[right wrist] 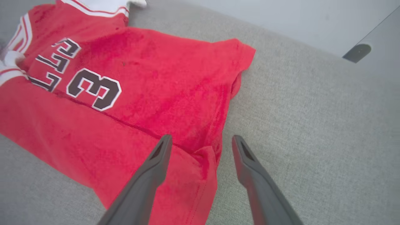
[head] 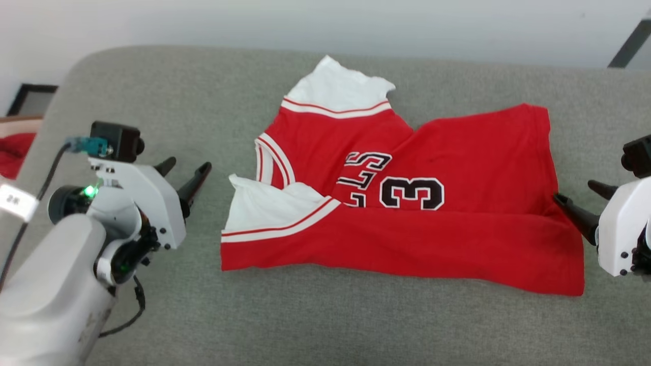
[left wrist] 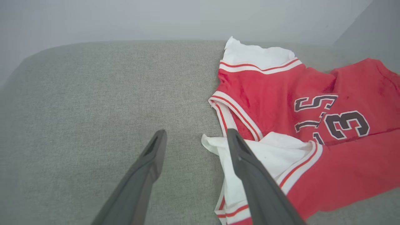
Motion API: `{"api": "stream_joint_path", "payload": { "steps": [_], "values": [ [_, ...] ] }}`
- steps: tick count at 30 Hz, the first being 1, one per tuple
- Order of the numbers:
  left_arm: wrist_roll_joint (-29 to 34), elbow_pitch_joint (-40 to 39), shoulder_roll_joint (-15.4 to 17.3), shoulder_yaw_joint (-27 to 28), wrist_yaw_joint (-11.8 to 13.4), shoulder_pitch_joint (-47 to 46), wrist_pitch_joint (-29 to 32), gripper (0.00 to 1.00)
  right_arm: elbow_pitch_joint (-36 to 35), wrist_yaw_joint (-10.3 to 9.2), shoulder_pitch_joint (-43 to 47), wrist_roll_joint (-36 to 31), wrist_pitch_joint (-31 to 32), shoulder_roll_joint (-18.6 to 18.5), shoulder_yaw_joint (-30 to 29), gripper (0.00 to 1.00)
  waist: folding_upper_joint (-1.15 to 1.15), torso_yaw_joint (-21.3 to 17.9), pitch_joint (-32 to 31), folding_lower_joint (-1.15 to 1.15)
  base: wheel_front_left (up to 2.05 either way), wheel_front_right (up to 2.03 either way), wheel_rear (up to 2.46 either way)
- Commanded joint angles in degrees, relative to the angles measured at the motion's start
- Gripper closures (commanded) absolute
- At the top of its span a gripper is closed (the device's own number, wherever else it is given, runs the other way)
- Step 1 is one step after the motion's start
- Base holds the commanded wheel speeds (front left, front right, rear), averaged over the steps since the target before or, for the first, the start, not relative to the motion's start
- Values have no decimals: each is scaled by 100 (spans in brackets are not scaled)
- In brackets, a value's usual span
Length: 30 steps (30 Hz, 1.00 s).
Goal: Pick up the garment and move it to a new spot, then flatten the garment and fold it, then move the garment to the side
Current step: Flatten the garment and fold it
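The garment (head: 457, 168), a red jersey tee with white sleeves and black "3" lettering, lies on the grey cushioned surface (head: 203, 305), neck to the left and hem to the right. Its near long edge is folded up over the front and hides part of the lettering. My left gripper (head: 188, 165) stands open just left of the near white sleeve (left wrist: 275, 150), holding nothing; in the left wrist view my left gripper (left wrist: 196, 132) has one finger over that sleeve. At the hem edge my right gripper (head: 574, 190) is open too, and in the right wrist view my right gripper (right wrist: 202, 137) straddles the hem (right wrist: 215, 125) without clamping it.
A pale wall (head: 356, 25) runs behind the surface, whose back left corner is rounded. Off its left edge lies a small red cloth (head: 11, 152) beside a dark frame (head: 30, 96). A dark bar (head: 630, 43) slants at the top right. Bare grey cushion stretches in front of the garment.
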Motion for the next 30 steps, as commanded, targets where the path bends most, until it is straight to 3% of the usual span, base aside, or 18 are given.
{"api": "stream_joint_path", "payload": {
  "steps": [1, 8, 15, 20, 30],
  "values": [
    [31, -116, 46, 48, 91, 139, -86, 0, -92, -6, 110, -89, -156, -28, -31, 0, 0, 80, -192, 0, 0, 0, 0],
    [-56, -959, 259, 198, 466, 751, -263, 0, -507, -6, 603, -323, -1165, -20, -178, 0, 0, 81, -476, 0, 0, 0, 0],
    [-266, -1772, 608, 354, 878, 1386, -69, 0, -931, -6, 1358, -618, -1909, 266, -640, 0, 0, -42, -572, 0, 0, 0, 0],
    [-524, -2006, 791, 431, 1163, 1542, 417, 0, -1186, -6, 1898, -778, -2038, 667, -1029, 0, 0, -236, -544, 0, 0, 0, 0],
    [-1099, -2052, 1111, 234, 1656, 1412, 2103, 0, -1487, -6, 2415, -952, -1929, 1260, -1562, 0, 0, -748, -376, 0, 0, 0, 0]
  ]
}}
